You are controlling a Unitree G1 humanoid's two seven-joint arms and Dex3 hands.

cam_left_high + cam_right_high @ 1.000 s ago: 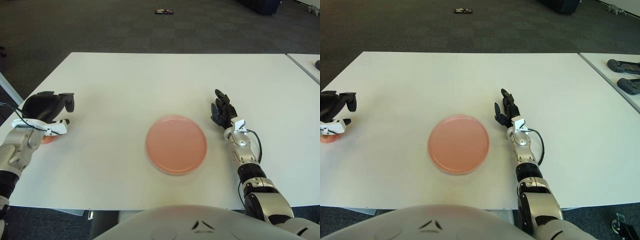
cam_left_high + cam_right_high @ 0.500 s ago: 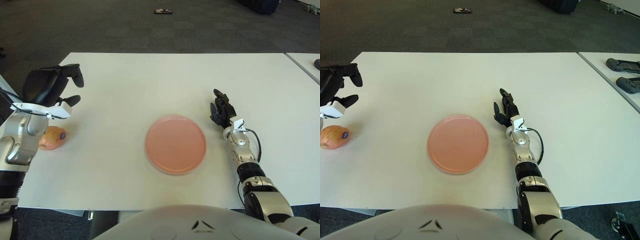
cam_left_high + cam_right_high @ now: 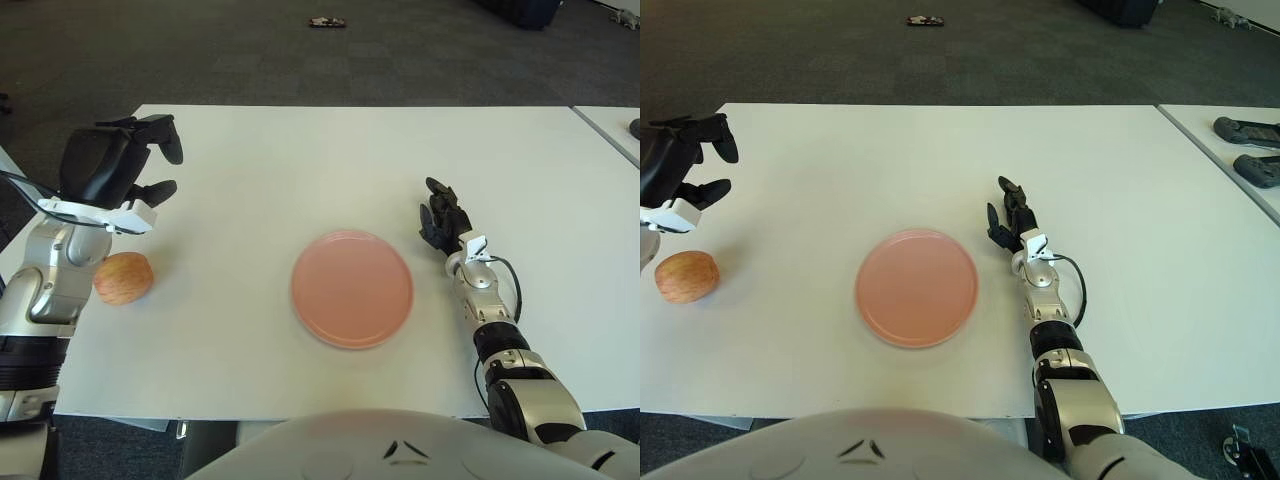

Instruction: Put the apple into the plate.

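A red-yellow apple point(image 3: 124, 278) lies on the white table at the left, well left of the pink plate point(image 3: 352, 288), which sits at the table's middle front. My left hand point(image 3: 135, 170) is raised above and behind the apple, fingers curled, holding nothing. My right hand point(image 3: 441, 218) hovers over the table just right of the plate, fingers relaxed and empty.
The white table point(image 3: 300, 160) has its left edge close to the apple. A second table's edge point(image 3: 1230, 150) with dark controllers point(image 3: 1248, 132) is at the far right. A small dark object point(image 3: 327, 22) lies on the carpet beyond.
My left hand has lifted off the apple and moved up and to the right, fingers closing. The apple now lies uncovered and has rolled slightly right. The right hand has not moved.
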